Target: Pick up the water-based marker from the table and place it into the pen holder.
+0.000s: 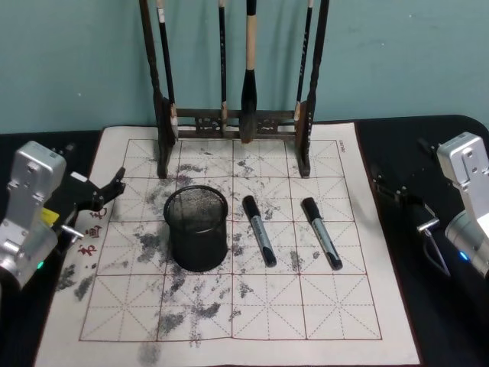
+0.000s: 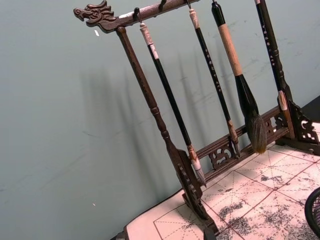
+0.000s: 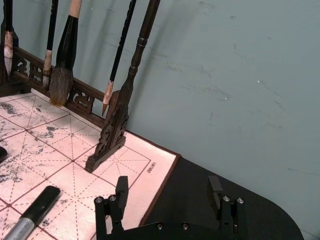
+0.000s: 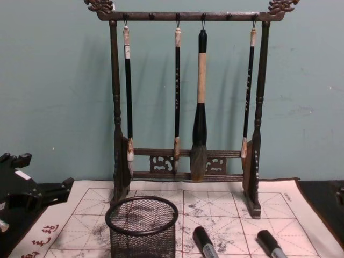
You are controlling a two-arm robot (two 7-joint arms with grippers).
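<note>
The slim black water-based marker (image 1: 260, 230), lying just right of the black wire-mesh pen holder (image 1: 196, 248), is looking light, stiff and roll-prone, best pinched mid-barrel, while the left claw (image 1: 99, 200) and right claw (image 3: 167, 192) are hanging wide open, empty, far to either side of that holder.

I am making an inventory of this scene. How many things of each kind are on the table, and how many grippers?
Markers: 2
Pen holder: 1
Brush rack: 1
Brushes: 4
Mat: 1
Grippers: 2, left gripper and right gripper, beside the mat
Total: 11
</note>
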